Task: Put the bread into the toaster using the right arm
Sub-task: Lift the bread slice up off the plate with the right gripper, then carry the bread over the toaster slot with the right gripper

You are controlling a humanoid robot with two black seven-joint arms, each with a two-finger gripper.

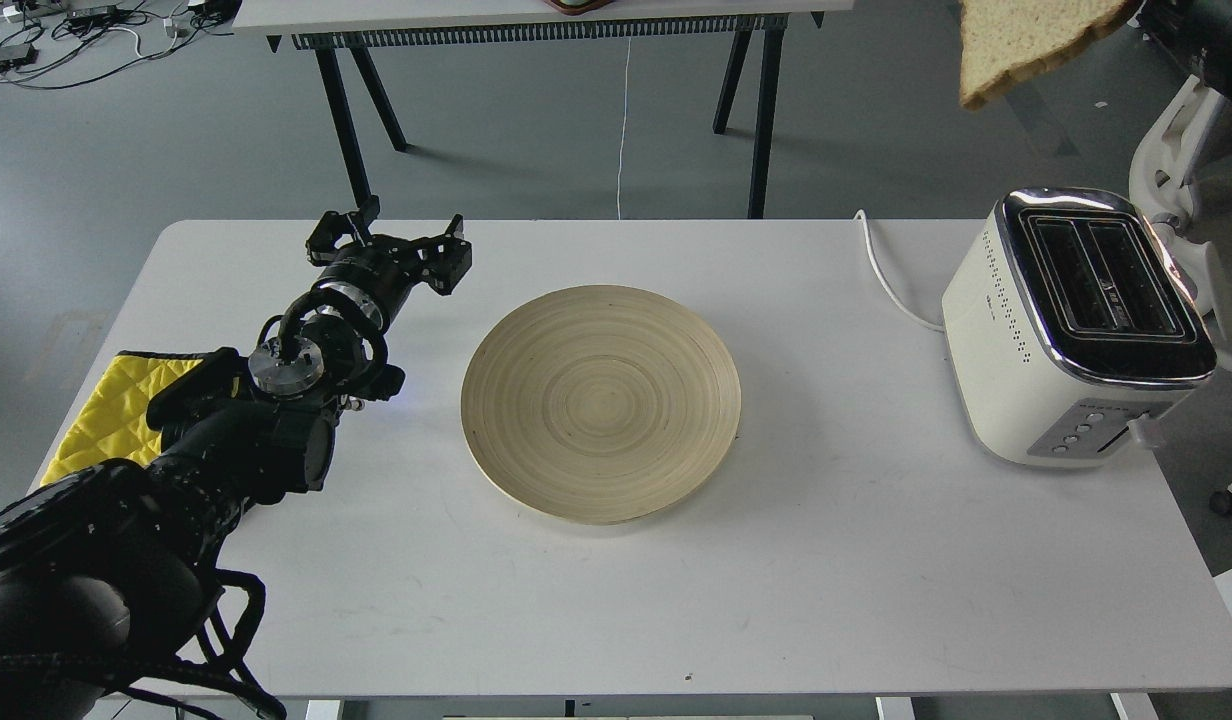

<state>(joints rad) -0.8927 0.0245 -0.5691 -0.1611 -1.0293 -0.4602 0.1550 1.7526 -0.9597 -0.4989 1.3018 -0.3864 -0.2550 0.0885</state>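
The bread [1021, 40], a pale tan slice with a brown crust, hangs high in the air at the top right, above and behind the toaster, partly cut off by the view's top edge. Only the dark wrist of my right arm [1201, 40] shows, at the slice's right end; its gripper [1136, 8] sits at the view's edge and holds the slice. The cream-white toaster [1016, 340] stands at the table's right end, its chrome top and two dark slots [1106, 275] empty. My left gripper [388, 243] is open and empty over the table's left back part.
A round wooden plate [601, 400] lies bare in the middle of the white table [826, 560]. A yellow cloth [101, 415] lies at the left edge under my left arm. The toaster's white cord [886, 280] runs off the back edge. A white chair [1171, 150] stands behind the toaster.
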